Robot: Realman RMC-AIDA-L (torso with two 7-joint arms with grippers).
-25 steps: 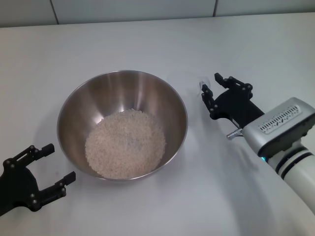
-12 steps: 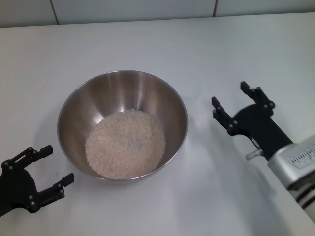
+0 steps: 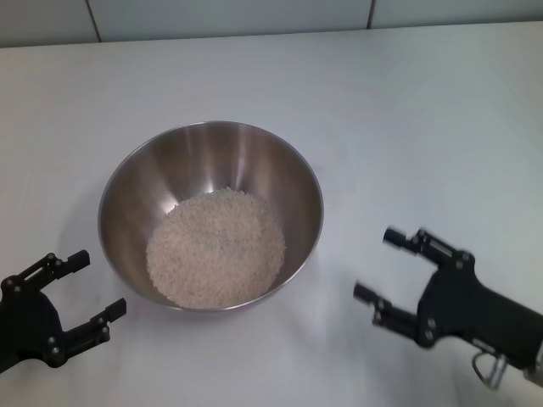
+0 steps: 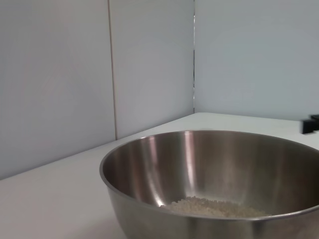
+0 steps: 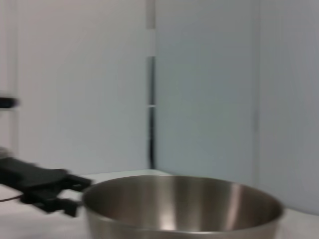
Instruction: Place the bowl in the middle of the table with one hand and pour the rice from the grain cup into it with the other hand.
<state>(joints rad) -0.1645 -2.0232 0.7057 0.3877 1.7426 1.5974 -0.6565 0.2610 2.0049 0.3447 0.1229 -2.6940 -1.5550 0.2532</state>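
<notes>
The steel bowl (image 3: 212, 161) stands in the middle of the white table (image 3: 407, 102), with a heap of rice (image 3: 216, 248) in its bottom. At the bowl's near left my left gripper (image 3: 100, 281) hangs open and empty. The right gripper (image 3: 375, 264) is open and empty at the bowl's near right, a short gap from its wall. The left wrist view shows the bowl (image 4: 209, 164) close up with the rice (image 4: 209, 206) inside. In the right wrist view the bowl (image 5: 179, 199) fills the lower part. I cannot make out the grain cup in any view.
A pale tiled wall (image 3: 229, 17) runs along the table's far edge. The left gripper (image 5: 45, 189) shows beyond the bowl in the right wrist view. A black tip of the right gripper (image 4: 311, 123) peeks in at the edge of the left wrist view.
The right gripper has drawn back from beside the bowl's far right toward the table's near right, and has opened. The left gripper, bowl and rice have not moved.
</notes>
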